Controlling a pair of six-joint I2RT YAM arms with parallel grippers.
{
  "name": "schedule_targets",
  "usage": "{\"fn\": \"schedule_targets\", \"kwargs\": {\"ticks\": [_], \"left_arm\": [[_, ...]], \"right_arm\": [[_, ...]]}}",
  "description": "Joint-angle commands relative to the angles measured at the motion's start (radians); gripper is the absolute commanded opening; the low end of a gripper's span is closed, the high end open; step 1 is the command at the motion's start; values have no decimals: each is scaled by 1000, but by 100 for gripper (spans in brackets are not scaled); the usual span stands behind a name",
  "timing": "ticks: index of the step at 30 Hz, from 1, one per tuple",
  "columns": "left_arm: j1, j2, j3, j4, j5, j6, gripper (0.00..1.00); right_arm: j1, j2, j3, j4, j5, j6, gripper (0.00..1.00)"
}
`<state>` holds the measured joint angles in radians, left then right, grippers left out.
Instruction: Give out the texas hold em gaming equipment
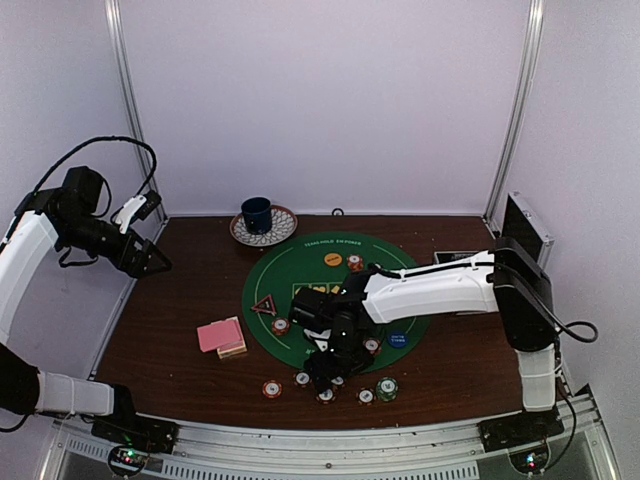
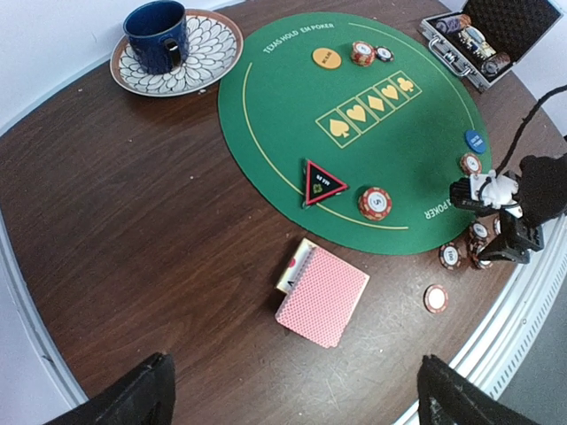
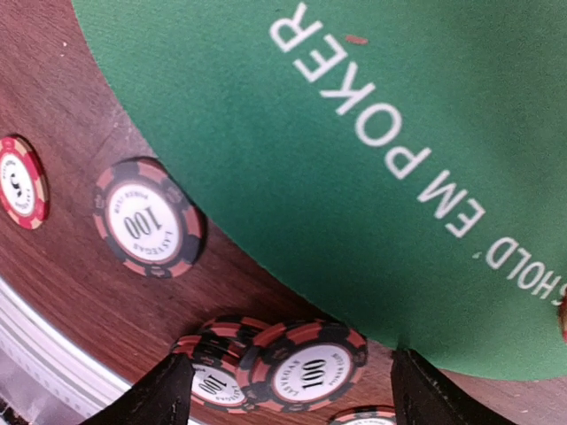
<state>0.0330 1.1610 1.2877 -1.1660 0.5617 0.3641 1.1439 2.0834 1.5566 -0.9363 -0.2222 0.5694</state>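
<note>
Left tool (image 1: 152,260) is up high off the left edge of the surface (image 1: 170,340), jaws fully spread, holding nothing. Pink-backed cards (image 1: 220,335) are stacked on bare wood just left of the green mat (image 1: 300,260). Blue cup (image 1: 257,213) stands on its saucer (image 1: 282,228) at the far edge. Triangle marker (image 1: 265,305) lies on the mat's left part, with one red chip (image 1: 281,325) just beside it. Yellow disc (image 1: 333,259) and two chips (image 1: 355,263) are at the mat's far side. Right tool (image 1: 330,368) is low over the mat's near rim, and I read its jaws as wide apart, gripping nothing. In its wrist view I see a pile of black-and-red 100 chips (image 3: 306,367) between the fingers (image 3: 164,394), not touching them. Loose chips (image 1: 271,388) are scattered on wood along the near edge. Blue disc (image 1: 398,340) lies on the mat's right part. Black case (image 1: 527,232) is at the far right.
</note>
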Motion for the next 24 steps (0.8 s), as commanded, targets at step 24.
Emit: {"fn": "schedule_targets", "kwargs": {"ticks": [24], "left_arm": [[5,-16,4,-14,47,41,97]], "right_arm": [[0,38,34,-71,196,108,59]]}}
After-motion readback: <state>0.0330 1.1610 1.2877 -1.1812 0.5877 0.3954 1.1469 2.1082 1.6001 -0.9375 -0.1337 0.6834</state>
